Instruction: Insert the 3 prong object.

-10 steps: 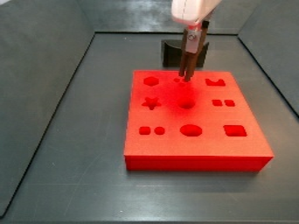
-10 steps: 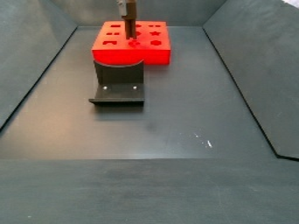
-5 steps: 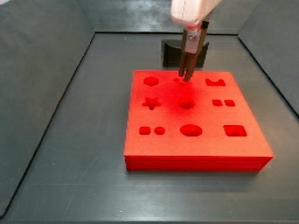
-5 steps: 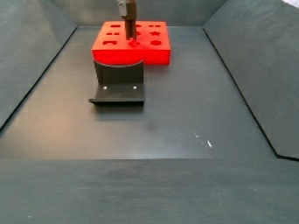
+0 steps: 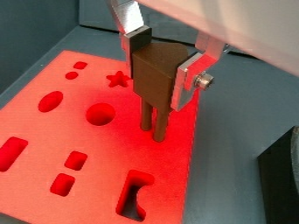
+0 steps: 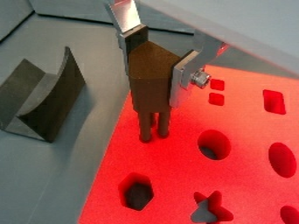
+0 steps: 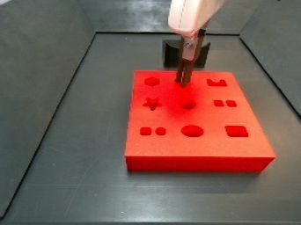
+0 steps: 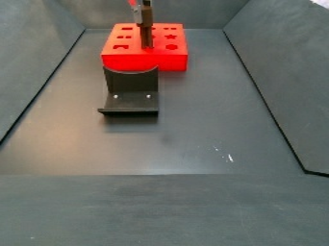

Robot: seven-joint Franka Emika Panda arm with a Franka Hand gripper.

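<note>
My gripper is shut on the 3 prong object, a dark reddish-brown piece held upright with its thin prongs pointing down. The silver fingers clamp its upper body in both wrist views. The piece stands over the red block near the edge that faces the fixture. The prong tips meet the red surface; I cannot tell whether they sit in holes. In both side views the gripper hangs over the block's fixture side with the piece below it.
The red block has several shaped holes: star, circles, squares, ovals. The dark fixture stands on the floor near the block, and also shows in a wrist view and behind the gripper in a side view. Dark walls enclose the floor.
The gripper has shifted slightly sideways and a little lower with the piece still in it. The block and fixture have not moved.
</note>
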